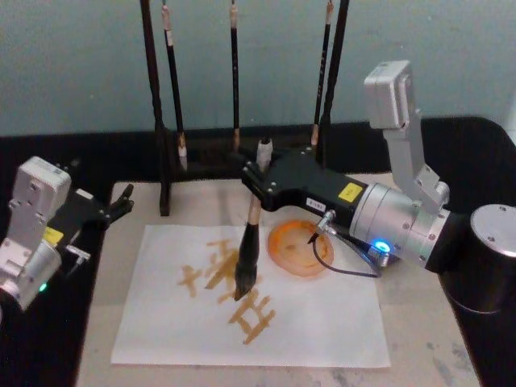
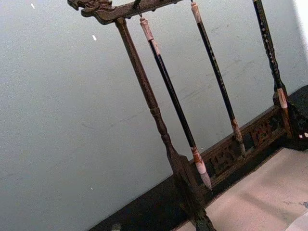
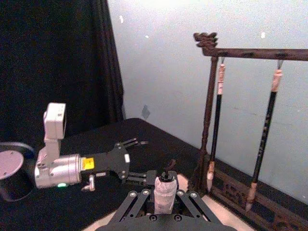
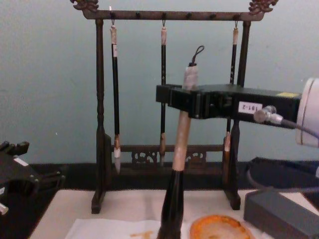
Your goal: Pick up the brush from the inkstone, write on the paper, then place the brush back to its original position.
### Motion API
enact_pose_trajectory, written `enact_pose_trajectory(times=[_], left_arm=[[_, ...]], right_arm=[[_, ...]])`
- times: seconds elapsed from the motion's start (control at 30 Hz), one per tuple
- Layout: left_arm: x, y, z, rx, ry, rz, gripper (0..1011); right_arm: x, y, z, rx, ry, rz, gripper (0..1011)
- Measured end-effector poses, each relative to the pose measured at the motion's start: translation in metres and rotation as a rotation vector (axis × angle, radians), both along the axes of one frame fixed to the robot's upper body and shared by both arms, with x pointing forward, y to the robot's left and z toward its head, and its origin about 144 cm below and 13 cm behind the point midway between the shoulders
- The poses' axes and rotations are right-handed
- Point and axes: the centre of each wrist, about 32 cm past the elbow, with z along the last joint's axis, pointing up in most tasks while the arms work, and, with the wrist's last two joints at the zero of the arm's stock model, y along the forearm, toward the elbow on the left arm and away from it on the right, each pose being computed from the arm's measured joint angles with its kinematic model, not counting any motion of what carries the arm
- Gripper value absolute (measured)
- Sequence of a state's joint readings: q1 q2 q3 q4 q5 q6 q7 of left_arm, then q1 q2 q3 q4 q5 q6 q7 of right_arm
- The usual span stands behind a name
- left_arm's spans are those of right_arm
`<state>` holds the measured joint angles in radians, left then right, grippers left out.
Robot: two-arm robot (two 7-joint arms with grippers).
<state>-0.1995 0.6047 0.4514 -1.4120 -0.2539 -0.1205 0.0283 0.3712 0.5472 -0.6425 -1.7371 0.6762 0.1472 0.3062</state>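
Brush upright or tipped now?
Nearly upright: the right gripper, jaws shut, holds the brush bristles-down over the paper, leaning slightly. Left gripper parked far left.

There are three thin black-shafted brushes (image 4: 163, 84), one thick tan-handled brush (image 1: 247, 254), one round orange inkstone (image 1: 286, 250) and one white paper sheet (image 1: 322, 322).

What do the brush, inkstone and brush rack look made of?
Brush, in right gripper: pale matte handle, likely wood; black lower section, hair-like bristles. Inkstone: smooth orange, possibly ceramic or plastic. Rack: dark carved wood, likely varnished. Left gripper idles at left.
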Motion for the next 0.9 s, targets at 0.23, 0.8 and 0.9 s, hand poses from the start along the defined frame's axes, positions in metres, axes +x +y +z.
enact_pose_trajectory(times=[0.23, 0.8, 0.9], left_arm=[[0.000, 0.000, 0.000, 0.000, 0.000, 0.000, 1010], [0.000, 0.000, 0.000, 0.000, 0.000, 0.000, 1010], [0.000, 0.000, 0.000, 0.000, 0.000, 0.000, 1010]], right_arm=[[0.003, 0.002, -0.005, -0.006, 0.024, 0.031, 148], [0.008, 0.006, -0.017, -0.010, 0.054, 0.020, 148], [0.009, 0.005, -0.018, -0.011, 0.044, 0.002, 148]])
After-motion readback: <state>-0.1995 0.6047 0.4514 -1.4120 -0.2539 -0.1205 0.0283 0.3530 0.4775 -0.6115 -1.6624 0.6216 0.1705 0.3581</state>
